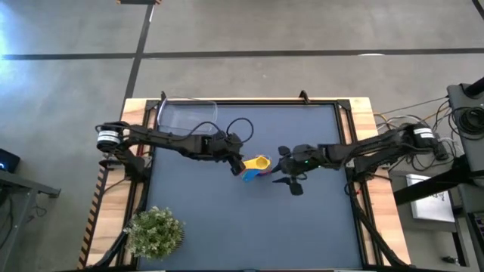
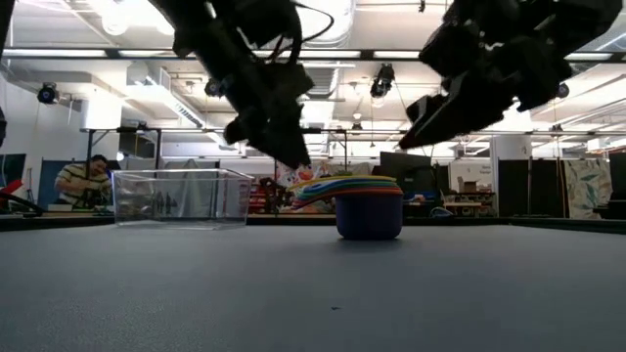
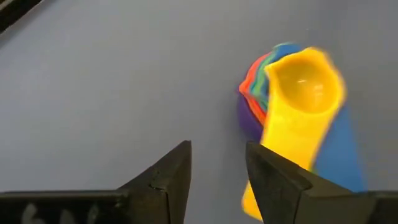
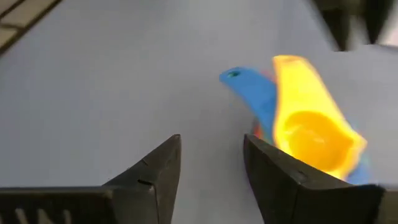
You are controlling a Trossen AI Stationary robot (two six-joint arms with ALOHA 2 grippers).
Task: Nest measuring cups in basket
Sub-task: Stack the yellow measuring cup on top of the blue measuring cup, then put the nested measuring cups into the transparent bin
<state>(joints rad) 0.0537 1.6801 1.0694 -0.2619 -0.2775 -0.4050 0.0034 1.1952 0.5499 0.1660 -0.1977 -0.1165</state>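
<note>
The measuring cups sit nested in one stack near the table's middle, with the yellow cup on top and the purple cup at the bottom, standing on the mat. Their handles fan out toward the left gripper, and a blue handle sticks out beside the yellow one. My left gripper hovers open just left of the stack, above the handles. My right gripper hangs open just right of the stack, at about the same height. The clear basket stands at the far left corner.
A small green bushy plant stands at the near left corner. A black cable loops over the mat behind the left arm. Bare mat lies in front of the stack and to the right. A person sits in the room beyond the table.
</note>
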